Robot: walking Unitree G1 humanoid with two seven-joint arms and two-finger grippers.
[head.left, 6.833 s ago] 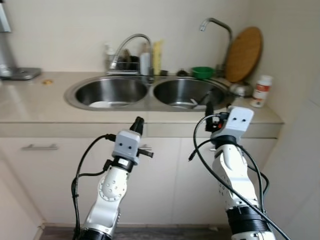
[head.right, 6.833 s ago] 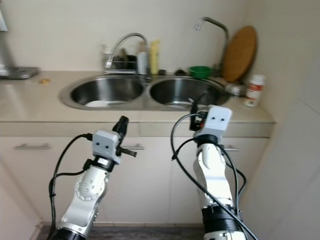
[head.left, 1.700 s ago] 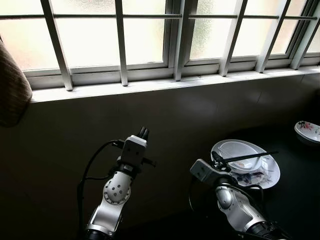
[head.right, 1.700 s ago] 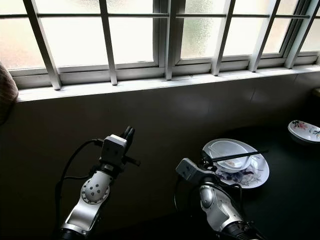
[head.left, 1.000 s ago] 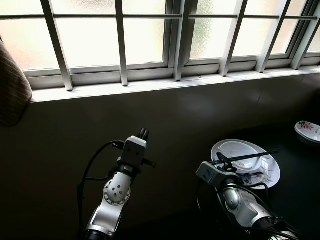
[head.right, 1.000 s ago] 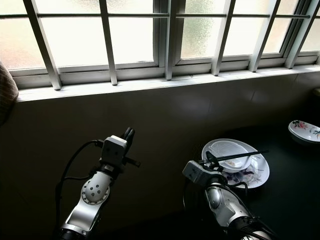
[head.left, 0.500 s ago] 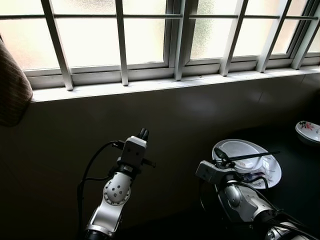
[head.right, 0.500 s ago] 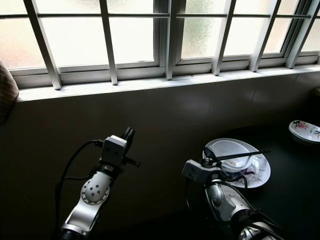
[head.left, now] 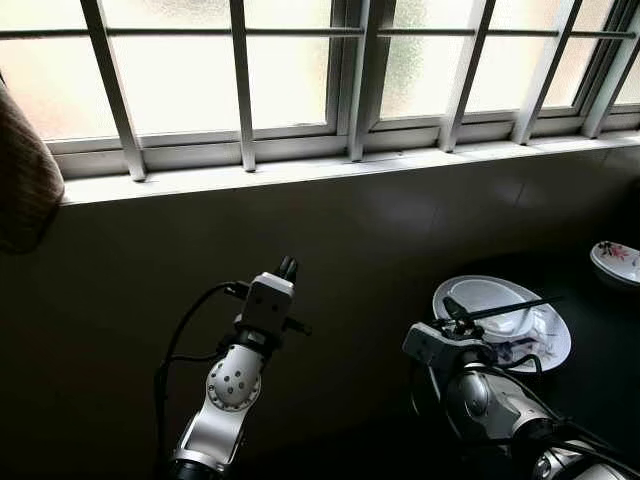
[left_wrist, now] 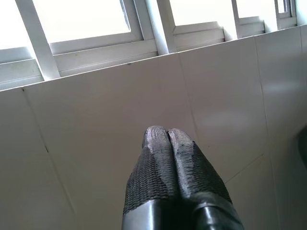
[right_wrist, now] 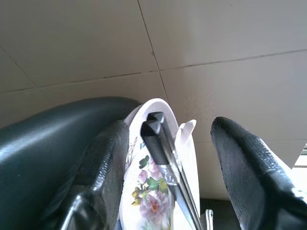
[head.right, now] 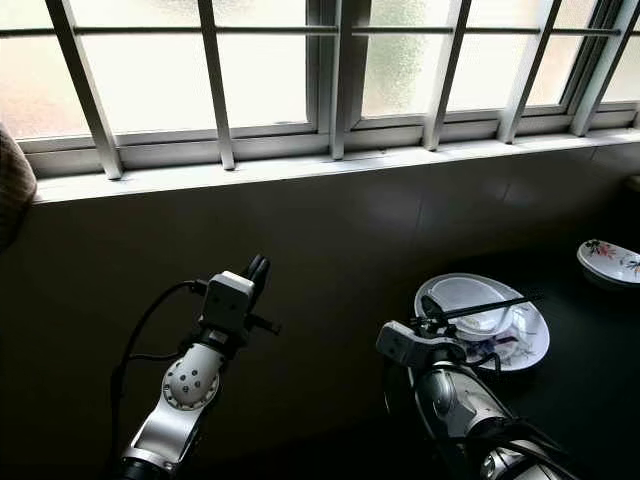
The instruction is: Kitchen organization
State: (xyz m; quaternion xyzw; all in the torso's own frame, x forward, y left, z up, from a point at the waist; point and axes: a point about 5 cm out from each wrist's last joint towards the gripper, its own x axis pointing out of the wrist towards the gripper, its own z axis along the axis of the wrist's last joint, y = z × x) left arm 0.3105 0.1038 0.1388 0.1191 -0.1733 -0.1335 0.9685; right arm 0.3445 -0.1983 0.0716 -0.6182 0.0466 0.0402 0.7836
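Right hand: I see my right hand (right_wrist: 163,158) at the lower right of the head view, just at the near edge of the plate (head.right: 530,345). Its two black fingers (right_wrist: 249,163) are spread apart, with the plate's rim and the chopsticks (right_wrist: 168,158) in the gap between them. I cannot tell if the fingers touch anything.
Left hand: my left hand (left_wrist: 168,139) is up in the lower middle of the head view. Its fingers are pressed together with nothing between them, and it points at the tiled wall (left_wrist: 96,134).
Plate: white with flowers on it, on the dark tabletop (head.right: 590,400) at the lower right. A white bowl (head.right: 462,296) sits on it.
Chopsticks: dark, lying across the top of the bowl.
Small dish: a flowered dish (head.right: 610,260) sits at the far right edge, well apart from the plate.
Window: a barred window (head.left: 300,70) runs along the top, very bright, so the wall under it looks dark.
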